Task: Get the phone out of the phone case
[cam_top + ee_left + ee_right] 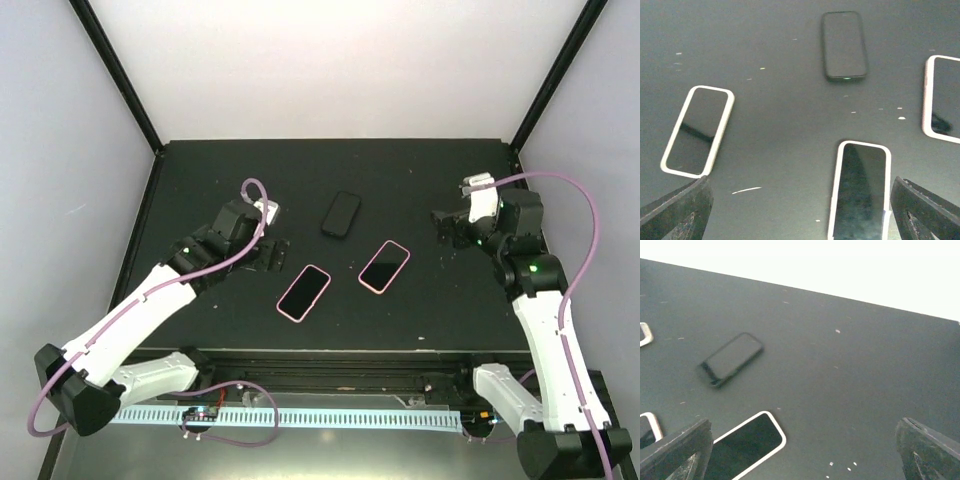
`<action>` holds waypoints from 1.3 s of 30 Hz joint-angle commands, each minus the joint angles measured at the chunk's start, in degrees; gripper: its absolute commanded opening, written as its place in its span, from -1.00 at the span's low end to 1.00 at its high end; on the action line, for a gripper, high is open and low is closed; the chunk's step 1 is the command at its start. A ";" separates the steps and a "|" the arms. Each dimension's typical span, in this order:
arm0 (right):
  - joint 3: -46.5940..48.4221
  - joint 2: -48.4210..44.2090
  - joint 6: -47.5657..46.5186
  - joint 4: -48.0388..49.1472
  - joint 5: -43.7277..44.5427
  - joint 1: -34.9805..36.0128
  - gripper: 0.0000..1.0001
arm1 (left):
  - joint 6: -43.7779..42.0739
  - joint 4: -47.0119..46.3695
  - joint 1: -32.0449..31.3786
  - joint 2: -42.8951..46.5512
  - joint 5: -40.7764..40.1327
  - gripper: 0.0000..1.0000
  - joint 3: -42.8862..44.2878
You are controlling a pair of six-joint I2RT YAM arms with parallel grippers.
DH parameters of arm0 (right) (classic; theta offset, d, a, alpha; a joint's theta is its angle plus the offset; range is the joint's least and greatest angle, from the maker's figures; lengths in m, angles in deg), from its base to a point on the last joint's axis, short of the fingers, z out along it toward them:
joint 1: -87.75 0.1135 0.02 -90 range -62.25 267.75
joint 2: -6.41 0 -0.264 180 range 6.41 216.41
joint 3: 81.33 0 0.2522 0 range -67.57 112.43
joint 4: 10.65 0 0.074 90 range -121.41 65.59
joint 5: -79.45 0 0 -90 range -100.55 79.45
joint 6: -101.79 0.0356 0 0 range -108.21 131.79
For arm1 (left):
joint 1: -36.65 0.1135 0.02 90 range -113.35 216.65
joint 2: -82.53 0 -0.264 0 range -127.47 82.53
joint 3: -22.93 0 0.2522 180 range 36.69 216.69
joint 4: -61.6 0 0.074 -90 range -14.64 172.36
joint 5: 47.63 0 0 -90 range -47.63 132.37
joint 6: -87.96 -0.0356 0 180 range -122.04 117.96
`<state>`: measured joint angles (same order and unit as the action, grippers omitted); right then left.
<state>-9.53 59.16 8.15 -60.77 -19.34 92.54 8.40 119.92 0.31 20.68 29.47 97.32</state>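
Phone in a pink case (304,292) lies flat on the tabletop just beside my left gripper (275,254), and a second cased phone (385,266) lies between it and my right gripper (442,228). Both grippers stand wide apart, holding nothing.

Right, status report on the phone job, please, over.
Left gripper open, empty. Right gripper open, empty. Nearest pink-cased phone flat on table, phone still inside. Nothing blocking it.
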 commanded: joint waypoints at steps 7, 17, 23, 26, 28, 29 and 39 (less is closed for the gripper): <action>-4.36 3.35 -24.60 -10.23 -5.92 0.30 1.00 | 2.28 -5.04 -7.88 -4.99 19.69 0.98 -3.41; -8.42 14.77 -25.10 -7.41 -2.63 0.29 0.92 | 1.78 -8.44 -14.07 -29.33 24.53 0.53 8.52; -1.57 28.46 -20.58 -7.37 -7.77 0.20 0.75 | 3.34 -5.77 -15.25 -46.47 18.11 0.98 24.35; 0.34 32.03 -19.85 -6.77 -8.73 0.21 0.75 | 3.75 -5.85 -15.08 -51.76 17.90 0.98 29.74; 2.00 33.70 -19.55 -7.53 -9.17 0.21 0.75 | 4.30 -5.36 -14.96 -54.86 17.11 0.98 32.27; 2.41 34.11 -19.53 -7.80 -9.69 0.23 0.74 | 4.68 -5.42 -14.87 -56.16 17.05 0.98 33.19; 4.06 37.26 -20.70 -7.68 -9.88 -0.17 0.74 | 5.16 -9.17 -14.70 -61.51 20.81 0.98 33.13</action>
<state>-7.78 95.07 -12.15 -68.79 -28.04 92.59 12.88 112.81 -14.42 -40.19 49.07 130.34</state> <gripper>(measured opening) 0.872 0.989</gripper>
